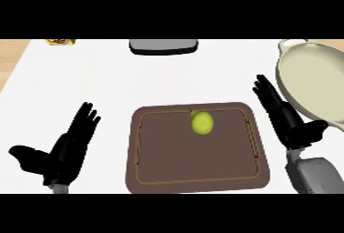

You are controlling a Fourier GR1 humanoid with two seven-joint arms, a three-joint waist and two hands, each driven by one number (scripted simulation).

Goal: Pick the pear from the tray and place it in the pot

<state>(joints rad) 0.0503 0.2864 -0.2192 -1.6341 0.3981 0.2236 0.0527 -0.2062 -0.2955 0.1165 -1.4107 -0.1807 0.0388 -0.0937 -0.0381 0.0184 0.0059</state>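
A yellow-green pear [202,123] lies in the upper middle of a brown tray [158,168] on the white counter. The cream pot [316,79] sits at the right edge, partly cut off. My right hand [285,116] is open, fingers straight, standing between the tray's right side and the pot, apart from the pear. My left hand [64,150] is open to the left of the tray, fingers up, thumb out to the left.
A grey-and-black object [163,46] sits at the counter's far edge in the middle. A small yellow and red item [59,42] shows at the far left. A wooden strip [12,59] borders the counter's left side.
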